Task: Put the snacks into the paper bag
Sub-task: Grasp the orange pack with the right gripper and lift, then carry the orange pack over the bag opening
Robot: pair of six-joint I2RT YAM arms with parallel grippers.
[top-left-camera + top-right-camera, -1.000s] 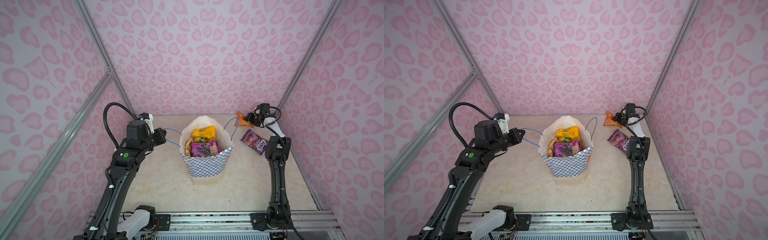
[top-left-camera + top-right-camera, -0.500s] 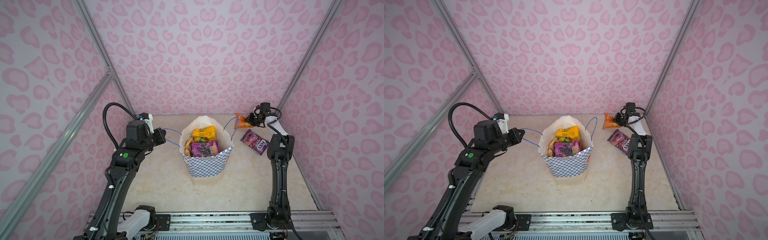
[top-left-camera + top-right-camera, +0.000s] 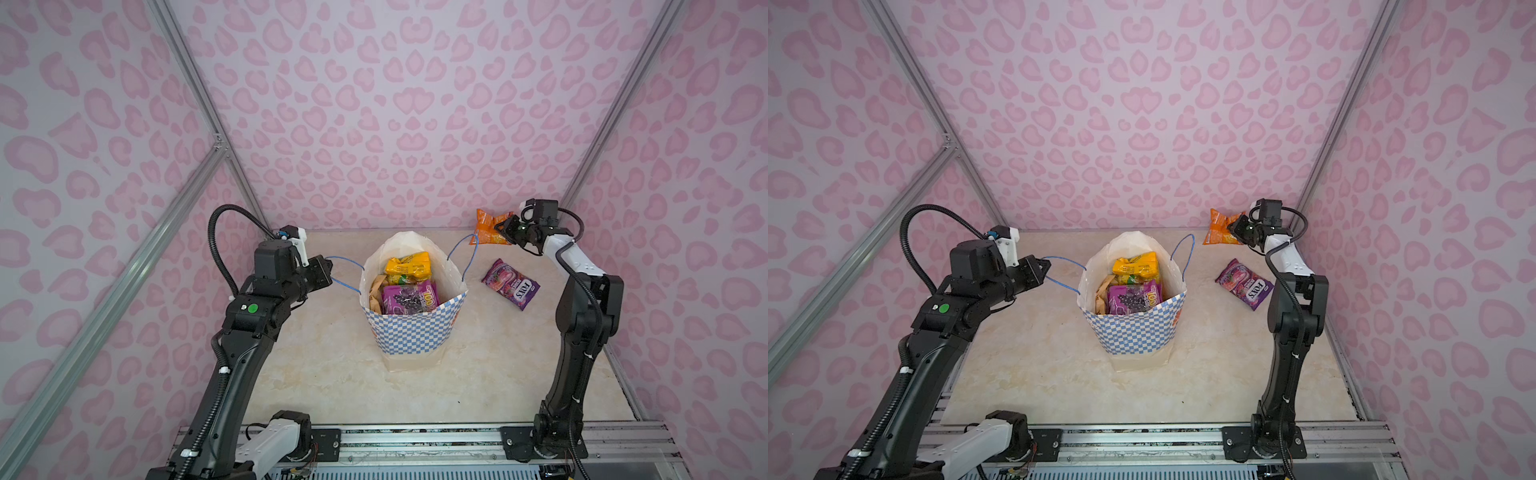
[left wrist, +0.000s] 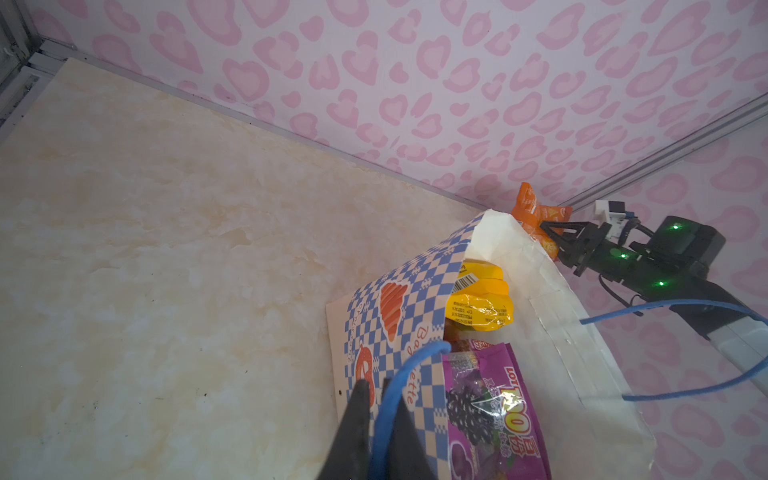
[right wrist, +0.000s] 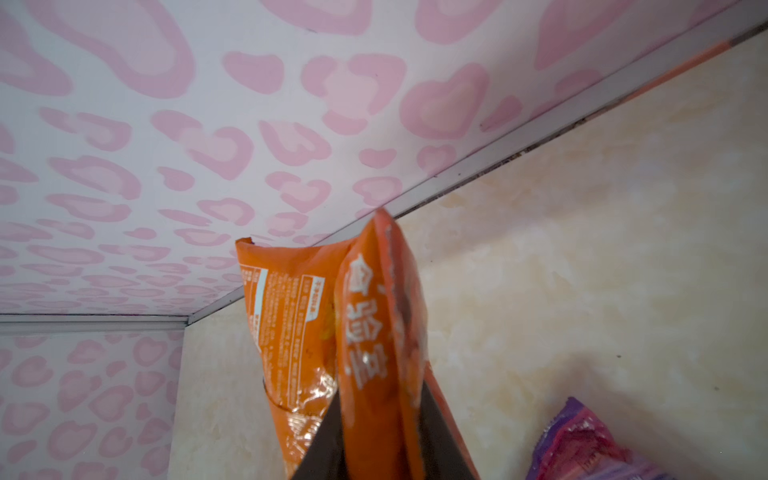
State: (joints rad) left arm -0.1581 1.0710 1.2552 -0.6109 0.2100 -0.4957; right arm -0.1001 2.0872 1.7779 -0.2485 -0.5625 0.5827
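The paper bag (image 3: 415,332) stands upright in the middle of the desk (image 3: 332,374) in both top views, its mouth open. Inside it, a yellow packet (image 3: 407,268) sits toward the back. A purple grape packet (image 3: 409,297) leans against the checkered front wall, and a pale packet (image 3: 375,291) shows its edge at their left.

At the left of the frame the left tool (image 3: 329,271) is pressed together on a blue cord handle (image 3: 345,276), which is drawn out sideways from the bag's left rim. The left wrist view shows the cord running between its two dark fingers (image 4: 353,428). The other blue cord handle (image 3: 467,253) loops up free at the bag's right rim.

In the upper right, close to the back wall, the right tool (image 3: 505,230) pinches the small orange packet (image 3: 485,226) by one end. In the right wrist view the packet is creased between the jaws. Whether it touches the desk I cannot tell.

A second purple packet (image 3: 510,284) lies flat on the desk at the right, between the bag and the right arm and apart from both.
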